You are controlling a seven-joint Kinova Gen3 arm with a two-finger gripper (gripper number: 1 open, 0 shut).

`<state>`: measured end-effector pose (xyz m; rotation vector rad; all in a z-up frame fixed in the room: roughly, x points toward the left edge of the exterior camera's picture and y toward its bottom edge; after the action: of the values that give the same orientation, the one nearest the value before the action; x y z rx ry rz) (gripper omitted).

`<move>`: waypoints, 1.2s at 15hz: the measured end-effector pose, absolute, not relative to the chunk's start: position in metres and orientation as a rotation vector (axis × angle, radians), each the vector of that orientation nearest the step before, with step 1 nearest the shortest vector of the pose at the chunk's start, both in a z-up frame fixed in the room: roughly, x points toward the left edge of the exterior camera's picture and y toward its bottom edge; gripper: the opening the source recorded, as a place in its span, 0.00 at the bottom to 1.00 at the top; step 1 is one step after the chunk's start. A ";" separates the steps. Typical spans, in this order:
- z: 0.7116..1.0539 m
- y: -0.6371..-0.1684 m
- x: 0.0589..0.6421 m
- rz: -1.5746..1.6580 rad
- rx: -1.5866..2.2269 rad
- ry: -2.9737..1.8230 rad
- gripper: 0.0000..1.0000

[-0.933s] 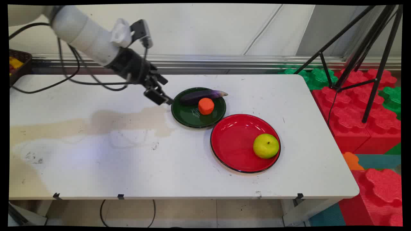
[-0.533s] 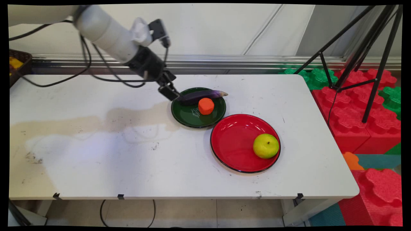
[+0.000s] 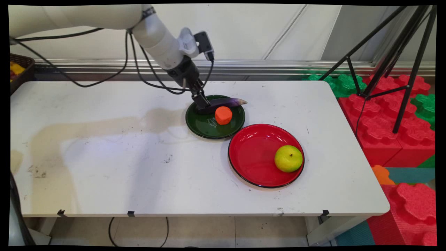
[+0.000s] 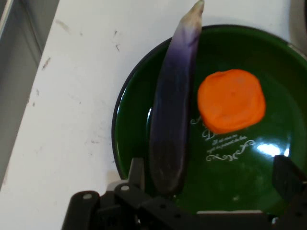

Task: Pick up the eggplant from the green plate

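Observation:
A dark green plate [image 3: 205, 124] [image 4: 132, 112] stands at the table's middle back. On it lie a long purple eggplant [image 3: 226, 101] [image 4: 173, 115] and a round orange piece [image 3: 223, 115] [image 4: 231, 101] close beside it. My gripper [image 3: 202, 104] [image 4: 211, 175] is down at the eggplant's thick left end and stands open. In the hand view that thick end lies between the fingers, close to the left finger [image 4: 136, 173], while the right finger [image 4: 288, 177] is far off over the plate. The orange piece sits just ahead of the gap.
A red plate [image 3: 252, 153] with a yellow-green apple [image 3: 288, 158] stands in front and to the right of the green plate. A dark basket [image 3: 19, 66] sits at the table's back left corner. A black tripod [image 3: 400, 59] and red and green foam blocks [image 3: 383, 115] are off the table's right.
The arm has swung right, carrying the gripper from just left of the green plate to the eggplant's thick end. The eggplant, orange piece and apple have not moved.

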<state>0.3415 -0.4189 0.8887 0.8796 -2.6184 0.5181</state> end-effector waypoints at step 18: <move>0.812 -0.501 0.328 0.402 0.865 -2.788 0.00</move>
<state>0.3276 -0.5015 0.8120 0.8651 -2.7879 0.4022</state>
